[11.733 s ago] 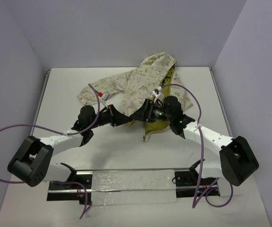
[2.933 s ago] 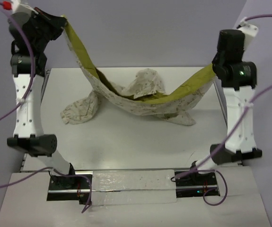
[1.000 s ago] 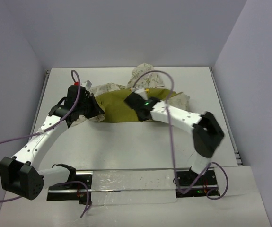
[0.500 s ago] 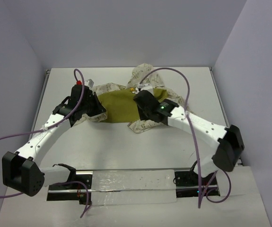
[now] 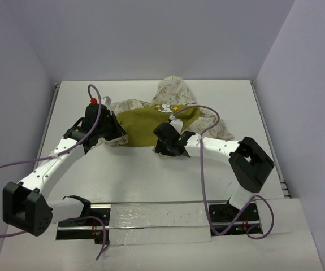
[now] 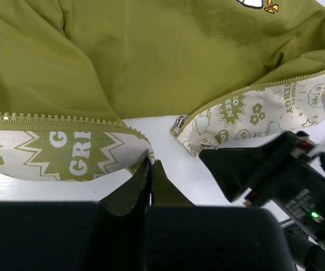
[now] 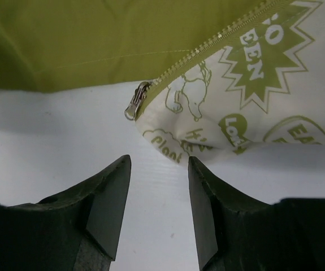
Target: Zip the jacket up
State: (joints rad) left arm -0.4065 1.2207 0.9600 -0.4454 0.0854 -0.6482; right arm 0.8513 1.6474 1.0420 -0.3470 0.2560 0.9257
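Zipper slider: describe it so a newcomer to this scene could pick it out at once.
The jacket lies open on the table, olive lining up. A row of zipper teeth runs along its cream front edge toward the open right gripper. At that row's end sits the slider, the only small silver metal piece there.

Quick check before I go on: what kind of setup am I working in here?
Probably a lab test booth, not a home: a white table boxed in by plain walls, two robot arms bolted to a rail, and one jacket laid out.
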